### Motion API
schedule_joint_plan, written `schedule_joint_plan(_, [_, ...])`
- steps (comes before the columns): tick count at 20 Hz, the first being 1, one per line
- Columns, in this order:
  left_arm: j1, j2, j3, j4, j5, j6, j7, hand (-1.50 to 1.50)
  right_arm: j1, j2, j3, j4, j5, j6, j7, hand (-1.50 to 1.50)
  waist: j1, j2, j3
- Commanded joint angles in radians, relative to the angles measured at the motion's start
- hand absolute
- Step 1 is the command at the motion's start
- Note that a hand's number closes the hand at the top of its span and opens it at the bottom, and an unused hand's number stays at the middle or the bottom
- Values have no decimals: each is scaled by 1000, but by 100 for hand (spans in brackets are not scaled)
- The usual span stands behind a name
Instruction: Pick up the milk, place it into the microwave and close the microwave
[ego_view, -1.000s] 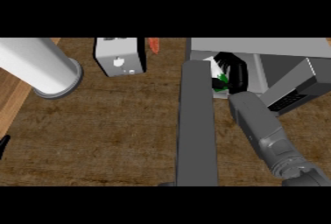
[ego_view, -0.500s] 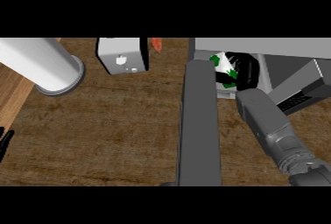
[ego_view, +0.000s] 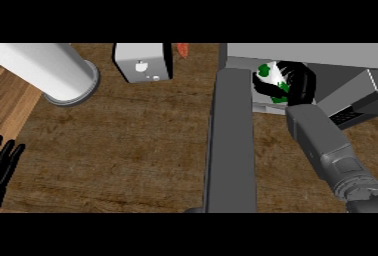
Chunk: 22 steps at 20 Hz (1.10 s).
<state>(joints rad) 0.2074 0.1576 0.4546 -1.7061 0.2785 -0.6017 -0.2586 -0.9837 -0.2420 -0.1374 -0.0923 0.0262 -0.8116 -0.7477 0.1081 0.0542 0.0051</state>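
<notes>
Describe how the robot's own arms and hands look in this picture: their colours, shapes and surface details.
The right forearm is a grey, blocky, segmented limb with a ribbed section near the lower edge. The right hand is black with slim fingers. At the left edge, only the black fingers of the left hand show.

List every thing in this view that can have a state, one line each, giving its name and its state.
Microwave door: open, swung out toward the viewer.
Microwave: open, the milk at its mouth.
Milk: held at the microwave opening, not yet released.
Right robot hand: curled round the milk.
Left robot hand: open, resting at the view's left edge, holding nothing.
</notes>
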Motion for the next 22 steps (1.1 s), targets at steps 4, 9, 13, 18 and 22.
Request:
schedule_joint_plan(4, [-38,5,-16,32,-20,4,1,-150,4,-28,6,38,18,-59,23,150,14,8,0])
schedule_joint_plan(9, [-37,-2,-12,20,-14,13,3,-150,21,-19,32,47,46,-52,16,-150,27,7,2])
schedule_joint_plan(13, [-90,3,-24,64,-45,30,-1,-150,-5,14,65,61,81,-103,38,-150,29,16,1])
schedule_joint_plan(18, [-110,16,-23,89,-42,23,0,-150,-21,26,56,36,74,-124,47,-150,31,17,1])
schedule_joint_plan(22, [-90,15,-23,91,-57,18,-17,-150,-33,16,71,39,93,-102,59,-150,34,9,0])
